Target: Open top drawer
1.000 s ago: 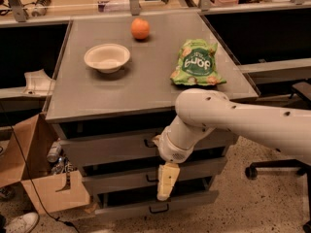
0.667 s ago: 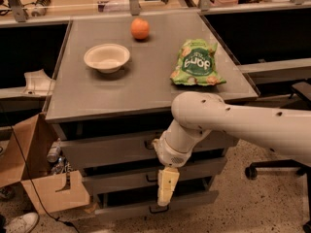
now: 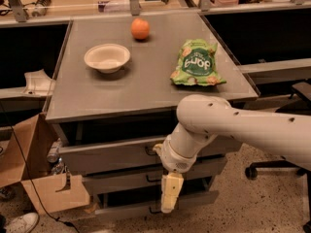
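Note:
The top drawer (image 3: 109, 155) is the uppermost grey metal front under the tabletop, with a small dark loop handle (image 3: 150, 151) at its centre. Its front stands a little forward of a dark gap below the tabletop. My white arm reaches in from the right across the drawer fronts. My gripper (image 3: 171, 193) hangs pointing down, below the wrist (image 3: 177, 158), in front of the second drawer (image 3: 121, 181) and just right of and below the top handle. The wrist covers the stretch of the top front right of the handle.
On the grey tabletop (image 3: 146, 89) are a white bowl (image 3: 107, 57), an orange (image 3: 140, 28) and a green snack bag (image 3: 197, 63). A third drawer (image 3: 126, 208) is lowest. A cardboard box (image 3: 34, 178) stands at the left. An office chair base (image 3: 272, 169) is at the right.
My arm and gripper have moved slightly in front of the drawers. The top drawer has come out a little, and the things on the tabletop look unchanged.

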### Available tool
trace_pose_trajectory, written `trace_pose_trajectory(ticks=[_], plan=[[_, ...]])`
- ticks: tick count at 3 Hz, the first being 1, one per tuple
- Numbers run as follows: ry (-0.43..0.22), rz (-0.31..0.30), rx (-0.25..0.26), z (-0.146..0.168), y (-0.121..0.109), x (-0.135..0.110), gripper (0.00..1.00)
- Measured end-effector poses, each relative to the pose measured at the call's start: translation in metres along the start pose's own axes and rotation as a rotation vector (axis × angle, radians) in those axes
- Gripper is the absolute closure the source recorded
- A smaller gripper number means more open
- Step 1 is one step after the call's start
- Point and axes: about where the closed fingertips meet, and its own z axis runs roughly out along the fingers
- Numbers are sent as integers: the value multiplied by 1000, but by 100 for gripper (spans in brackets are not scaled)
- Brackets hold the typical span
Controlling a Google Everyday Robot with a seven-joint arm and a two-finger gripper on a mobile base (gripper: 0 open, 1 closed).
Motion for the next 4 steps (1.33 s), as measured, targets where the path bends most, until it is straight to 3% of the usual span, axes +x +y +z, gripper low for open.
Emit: trace_pose_trajectory(ticks=[1, 2, 4], plan=[[-30, 18, 27, -16, 29, 7, 0], [-29, 18, 27, -15, 29, 7, 0], [68, 3, 18, 0, 17, 8, 0]])
